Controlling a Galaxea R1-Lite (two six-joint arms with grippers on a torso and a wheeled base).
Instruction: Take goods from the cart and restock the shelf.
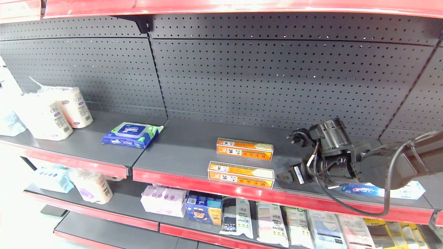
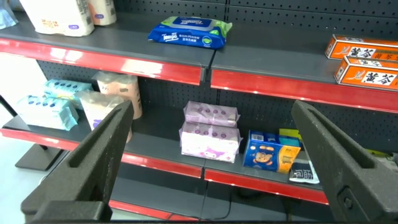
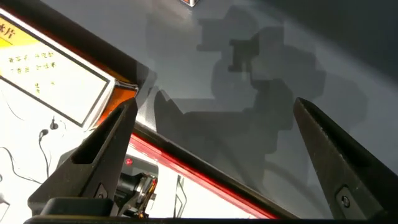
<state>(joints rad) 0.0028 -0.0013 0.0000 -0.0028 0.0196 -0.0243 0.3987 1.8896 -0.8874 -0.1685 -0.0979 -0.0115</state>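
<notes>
Our black right gripper [image 1: 290,155], jaws apart and empty, sits just off the right end of the long orange cardboard box [image 1: 241,174], which lies along the grey metal shelf [image 1: 193,152] front. Our left gripper [image 2: 211,106], likewise agape, is farther off.

The upper shelf [image 1: 193,138] holds two orange boxes [image 1: 245,149] [image 1: 241,174], one wipes pack [image 1: 131,134], two white packs [image 1: 43,116] [image 1: 74,105], one blue-and-white box [image 1: 412,190].
</notes>
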